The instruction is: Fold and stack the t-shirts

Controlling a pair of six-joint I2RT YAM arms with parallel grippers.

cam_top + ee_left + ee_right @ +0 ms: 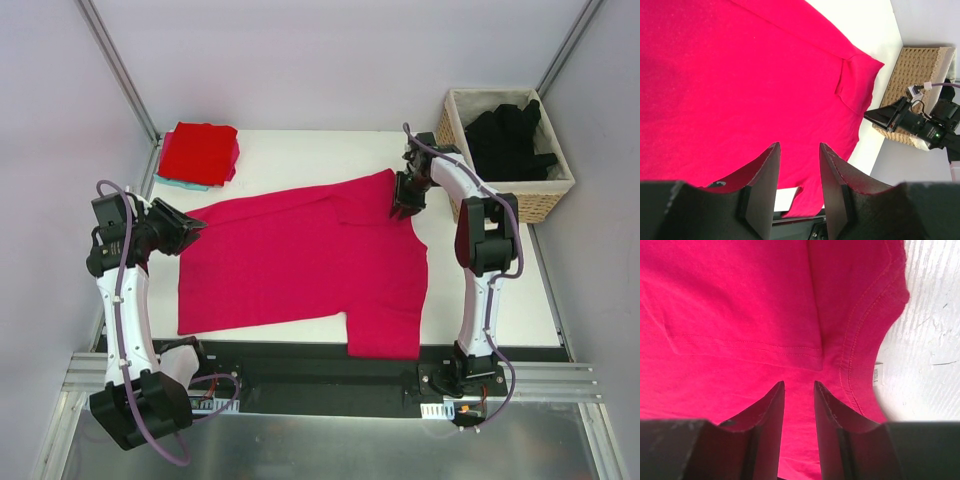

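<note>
A magenta-pink t-shirt (300, 260) lies spread across the table, its neck at the far right. My left gripper (190, 228) hovers at the shirt's left edge; in the left wrist view it (798, 146) is open with nothing between the fingers and the shirt (740, 75) beyond. My right gripper (408, 205) is over the cloth beside the collar. In the right wrist view it (799, 385) is open, with flat cloth (740, 305) under the gap, and the collar (860, 355) and white label (877, 376) to the right. A folded red t-shirt (200, 150) lies far left. Black t-shirts (510, 135) fill the basket.
The wicker basket (545, 195) stands at the far right, close beside my right arm (485, 235). The red shirt rests on a teal folded cloth (185, 184). The shirt's near sleeve (385, 335) reaches the table's front edge. Grey walls enclose the table.
</note>
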